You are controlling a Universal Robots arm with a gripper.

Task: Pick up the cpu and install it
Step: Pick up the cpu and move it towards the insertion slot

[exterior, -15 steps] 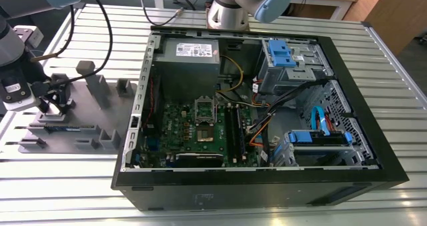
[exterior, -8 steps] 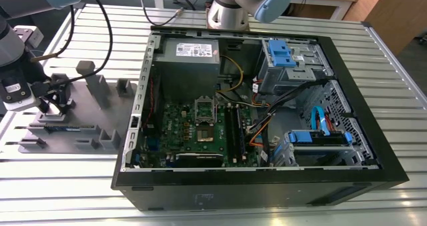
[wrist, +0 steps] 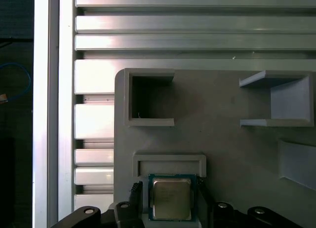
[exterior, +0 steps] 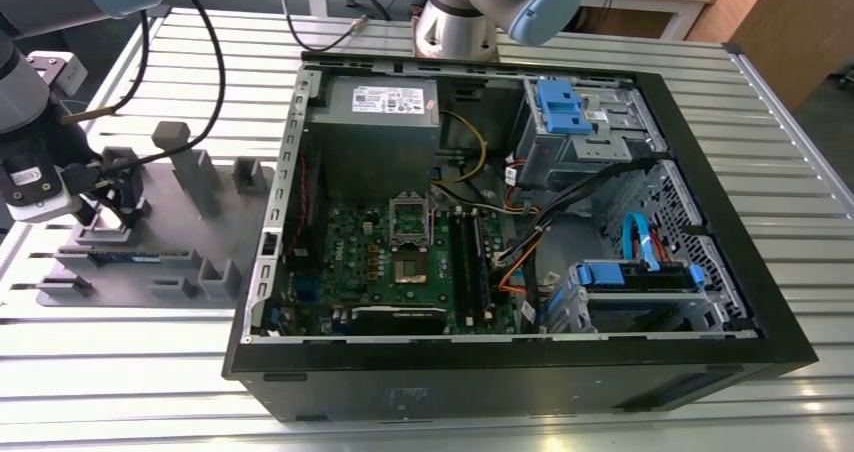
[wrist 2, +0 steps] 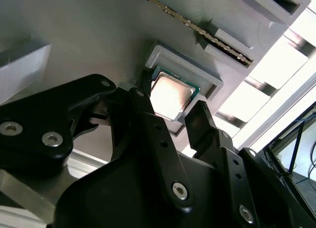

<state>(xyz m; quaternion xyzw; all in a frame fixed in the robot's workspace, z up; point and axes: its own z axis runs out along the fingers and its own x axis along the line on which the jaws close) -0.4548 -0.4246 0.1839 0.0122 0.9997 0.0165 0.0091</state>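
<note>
You are working at the very start of the job: the cpu (wrist: 170,198) is sitting flat, metal top up, in its raised grey nest (wrist: 169,160) on the grey fixture plate (wrist: 222,134), not yet lifted. Your hand (wrist 2: 171,98) is hanging spread open right over it, with one of the black fingers (wrist: 137,192) flanking each of two opposite edges of the chip. In both wrist views they are standing just beside those edges, and you cannot tell whether they are touching.

In the exterior view the plate is lying on the slatted tabletop (exterior: 134,372) at that view's left, beside the open computer case (exterior: 534,222). The motherboard (exterior: 400,262) inside is lying well apart from the chip. So the grasp, the carry and the install are all remaining, by my judgement.
</note>
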